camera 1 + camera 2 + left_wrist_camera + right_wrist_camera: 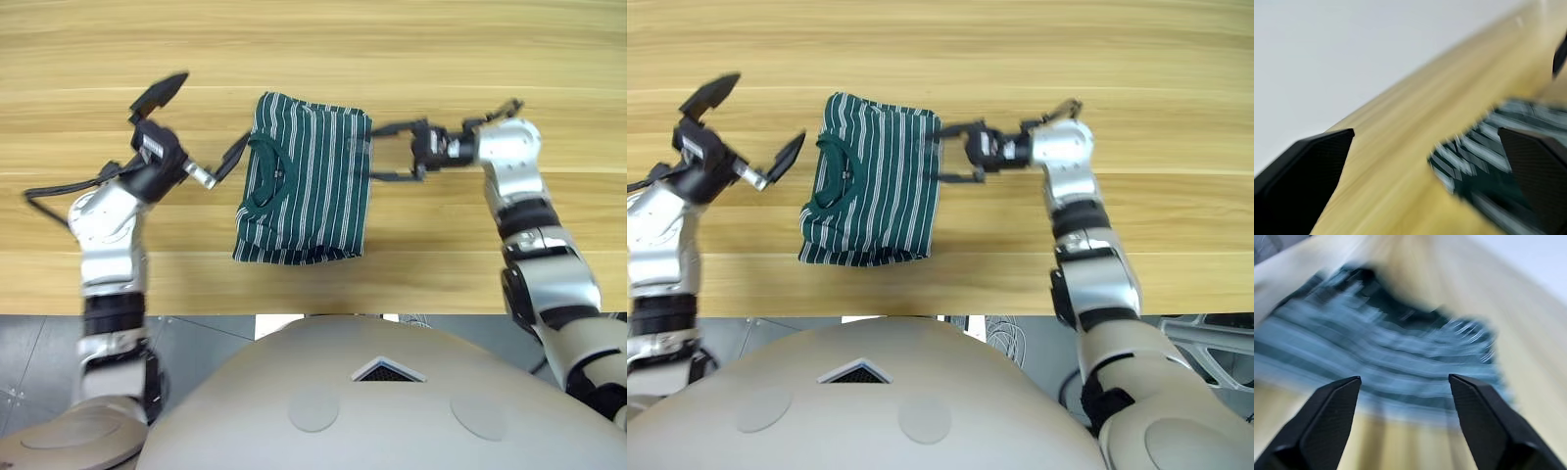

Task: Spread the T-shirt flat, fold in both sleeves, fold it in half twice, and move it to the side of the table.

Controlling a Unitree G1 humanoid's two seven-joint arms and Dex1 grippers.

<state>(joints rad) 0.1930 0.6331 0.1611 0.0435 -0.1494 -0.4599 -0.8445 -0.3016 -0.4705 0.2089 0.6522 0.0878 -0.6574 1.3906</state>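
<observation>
Lying folded small on the surface point(460, 49) between the spread left jaws and spread right jaws, both just beside its edges, the shirt point(306, 186) seems fully folded, so only moving it aside appears left.

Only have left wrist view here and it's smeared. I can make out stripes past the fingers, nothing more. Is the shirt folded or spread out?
Observer: Folded. The head views show the T-shirt as a compact rectangular stack, collar on top toward the robot's left.
Operator: Is the right arm on it?
Observer: The right gripper is open at the edge of the stack on the robot's right, holding nothing. I cannot tell whether it touches the cloth.
Operator: Is it at the side of the table?
Observer: It lies in front of the robot, between the two arms, with bare table on every side of it.
</observation>
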